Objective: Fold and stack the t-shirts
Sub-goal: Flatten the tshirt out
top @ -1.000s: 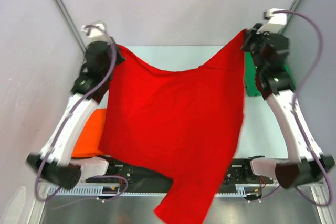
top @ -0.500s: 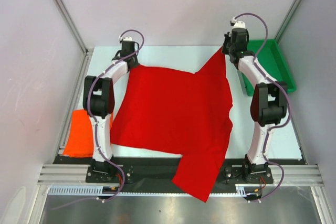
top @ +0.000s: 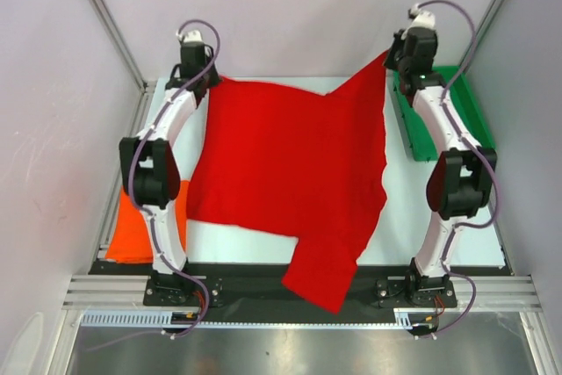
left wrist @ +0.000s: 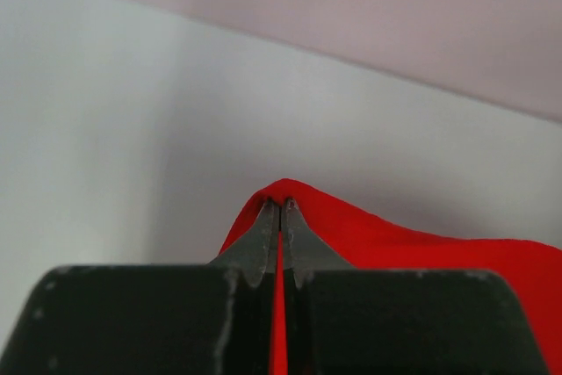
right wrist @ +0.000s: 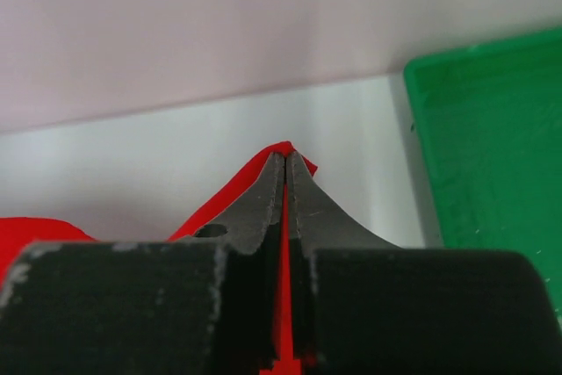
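The bright red t-shirt (top: 290,164) hangs spread between both arms over the white table, its lower end drooping past the near edge. My left gripper (top: 207,79) is shut on its far left corner; in the left wrist view the red cloth (left wrist: 369,234) is pinched between the closed fingertips (left wrist: 268,217). My right gripper (top: 392,61) is shut on the far right corner, and the red cloth (right wrist: 219,204) shows between its jaws in the right wrist view. The orange t-shirt (top: 140,226) lies as a folded rectangle at the near left, partly behind the left arm.
A green plastic tray (top: 461,111) stands at the far right of the table, partly beneath my right arm; its rim (right wrist: 492,147) shows in the right wrist view. Grey walls and metal frame posts enclose the table (top: 439,234).
Both arms have swung out from near the camera to the far edge, stretching the red t-shirt wide. In the last half second they spread slightly further apart and back.
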